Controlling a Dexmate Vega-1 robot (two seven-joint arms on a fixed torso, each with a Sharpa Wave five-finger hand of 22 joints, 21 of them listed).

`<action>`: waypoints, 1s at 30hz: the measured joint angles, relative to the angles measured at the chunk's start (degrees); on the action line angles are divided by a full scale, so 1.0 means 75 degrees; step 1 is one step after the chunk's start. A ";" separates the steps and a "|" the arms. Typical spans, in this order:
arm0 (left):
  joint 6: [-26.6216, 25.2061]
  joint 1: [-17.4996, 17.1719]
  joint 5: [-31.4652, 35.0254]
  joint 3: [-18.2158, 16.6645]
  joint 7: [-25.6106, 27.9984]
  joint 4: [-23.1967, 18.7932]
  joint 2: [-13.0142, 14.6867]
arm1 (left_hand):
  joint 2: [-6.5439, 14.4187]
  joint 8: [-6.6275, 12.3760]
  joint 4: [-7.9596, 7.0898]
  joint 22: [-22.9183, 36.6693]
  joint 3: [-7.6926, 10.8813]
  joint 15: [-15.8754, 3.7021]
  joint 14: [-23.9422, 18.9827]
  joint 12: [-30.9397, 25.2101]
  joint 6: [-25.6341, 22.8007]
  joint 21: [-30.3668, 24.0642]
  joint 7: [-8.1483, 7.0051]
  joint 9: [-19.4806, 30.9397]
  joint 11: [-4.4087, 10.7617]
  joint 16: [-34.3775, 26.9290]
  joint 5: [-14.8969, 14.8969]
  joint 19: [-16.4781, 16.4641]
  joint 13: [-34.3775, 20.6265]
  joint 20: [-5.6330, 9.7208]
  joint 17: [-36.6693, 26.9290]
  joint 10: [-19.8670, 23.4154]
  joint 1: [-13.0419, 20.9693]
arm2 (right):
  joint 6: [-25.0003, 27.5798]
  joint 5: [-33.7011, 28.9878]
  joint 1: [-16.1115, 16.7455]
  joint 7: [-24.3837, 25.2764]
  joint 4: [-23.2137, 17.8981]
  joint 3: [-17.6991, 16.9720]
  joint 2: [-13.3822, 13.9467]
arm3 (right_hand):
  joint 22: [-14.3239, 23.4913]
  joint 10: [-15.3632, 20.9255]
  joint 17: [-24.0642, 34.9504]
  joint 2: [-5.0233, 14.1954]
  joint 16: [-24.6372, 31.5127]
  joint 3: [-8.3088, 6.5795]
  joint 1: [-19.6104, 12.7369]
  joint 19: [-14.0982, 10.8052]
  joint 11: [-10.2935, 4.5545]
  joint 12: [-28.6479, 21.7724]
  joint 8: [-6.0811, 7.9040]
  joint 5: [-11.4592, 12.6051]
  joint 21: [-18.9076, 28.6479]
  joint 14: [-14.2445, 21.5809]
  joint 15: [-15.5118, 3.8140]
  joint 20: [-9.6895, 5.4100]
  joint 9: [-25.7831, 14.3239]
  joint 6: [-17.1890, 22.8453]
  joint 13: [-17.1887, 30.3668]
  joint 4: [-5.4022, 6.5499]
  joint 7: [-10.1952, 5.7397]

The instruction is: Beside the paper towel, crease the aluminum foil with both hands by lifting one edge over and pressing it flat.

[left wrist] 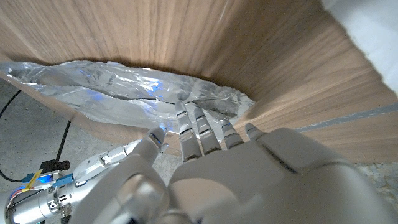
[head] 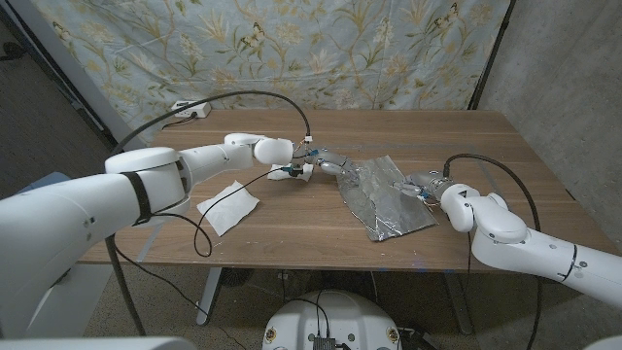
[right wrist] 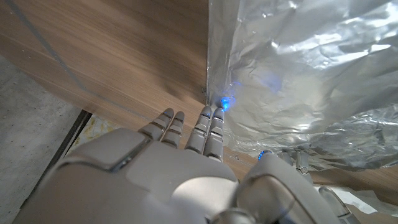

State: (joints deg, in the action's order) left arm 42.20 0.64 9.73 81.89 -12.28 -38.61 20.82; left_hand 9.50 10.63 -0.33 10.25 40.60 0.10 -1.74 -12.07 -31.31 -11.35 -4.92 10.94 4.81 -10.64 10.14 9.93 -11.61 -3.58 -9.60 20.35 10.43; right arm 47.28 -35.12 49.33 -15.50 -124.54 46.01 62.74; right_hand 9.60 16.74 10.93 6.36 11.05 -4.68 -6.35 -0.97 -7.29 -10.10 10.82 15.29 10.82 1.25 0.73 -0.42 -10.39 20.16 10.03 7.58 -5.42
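Note:
A crumpled sheet of aluminum foil (head: 384, 197) lies right of the table's middle. A white paper towel (head: 229, 205) lies to its left. My left hand (head: 326, 163) reaches over to the foil's far left corner. In the left wrist view its straight fingertips (left wrist: 200, 118) touch the foil (left wrist: 118, 87) at its wrinkled edge, with the thumb apart beside them. My right hand (head: 420, 185) is at the foil's right side. In the right wrist view its extended fingertips (right wrist: 211, 117) meet the edge of the foil (right wrist: 298, 74), with the thumb off to one side. Neither hand plainly grips the sheet.
The wooden table (head: 292, 228) has bare room in front of the foil and towel. A white power strip (head: 190, 110) sits at the far left corner. A black cable (head: 233, 97) loops over the left arm. A patterned curtain hangs behind the table.

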 measured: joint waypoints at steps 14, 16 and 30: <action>0.0093 -0.0006 0.0033 -0.0039 -0.0010 0.0158 -0.0073 | -0.0029 0.0000 0.0000 0.0000 0.0000 0.0000 0.0000 0.0000 0.0000 0.0000 0.0000 0.0000 0.0000 0.0000 0.0000 0.0000 0.0003 0.0000 0.0000 0.0000 0.0029 | -0.0116 0.0114 0.0069 0.0227 0.0099 -0.0036 0.0050 | 0.0001 0.0000 0.0001 0.0000 0.0060 -0.0022 0.0000 -0.0059 0.0000 -0.0039 0.0031 0.0000 0.0000 0.0095 -0.0040 0.0002 0.0003 -0.0001 -0.0001 -0.0022 0.0000; 0.0103 -0.0007 0.0040 -0.0042 -0.0016 0.0160 -0.0074 | -0.0010 0.0000 0.0000 0.0000 0.0000 0.0000 0.0000 0.0000 0.0000 0.0000 0.0000 0.0000 0.0000 0.0000 0.0000 0.0000 0.0003 0.0000 0.0000 0.0000 0.0049 | -0.0113 0.0118 0.0100 0.0244 0.0017 -0.0097 0.0134 | 0.0001 0.0000 0.0001 0.0000 0.0060 -0.0031 0.0000 -0.0087 0.0000 -0.0039 0.0031 0.0000 0.0010 0.0095 -0.0040 -0.0027 0.0001 -0.0001 0.0000 -0.0031 0.0000; 0.0114 -0.0022 0.0055 -0.0051 -0.0026 0.0106 -0.0072 | 0.0009 0.0000 0.0000 0.0000 0.0000 0.0000 0.0000 0.0000 0.0000 0.0000 0.0000 0.0000 0.0000 0.0000 0.0000 -0.0030 0.0003 -0.0030 0.0000 0.0000 0.0068 | 0.0036 0.0141 0.0355 0.0341 -0.0647 -0.0466 0.0638 | 0.0001 0.0041 0.0001 0.0000 0.0060 -0.0031 0.0000 -0.0098 0.0040 -0.0038 0.0030 0.0000 0.0029 0.0095 -0.0040 -0.0040 0.0001 -0.0001 0.0000 -0.0031 0.0000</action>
State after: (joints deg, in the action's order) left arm 43.06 0.47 10.15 81.50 -12.48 -37.82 20.28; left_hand 9.57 10.63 -0.33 10.25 40.60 0.10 -1.74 -12.07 -31.31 -11.35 -4.92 10.94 4.81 -10.64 10.14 9.71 -11.59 -3.80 -9.60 20.35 10.94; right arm 47.56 -34.07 51.99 -12.94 -129.39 42.52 67.52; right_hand 9.61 17.05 10.94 6.36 11.50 -4.91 -6.35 -1.71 -6.99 -10.39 11.05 15.28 11.03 1.97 0.44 -0.72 -10.38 20.15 10.02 7.35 -5.41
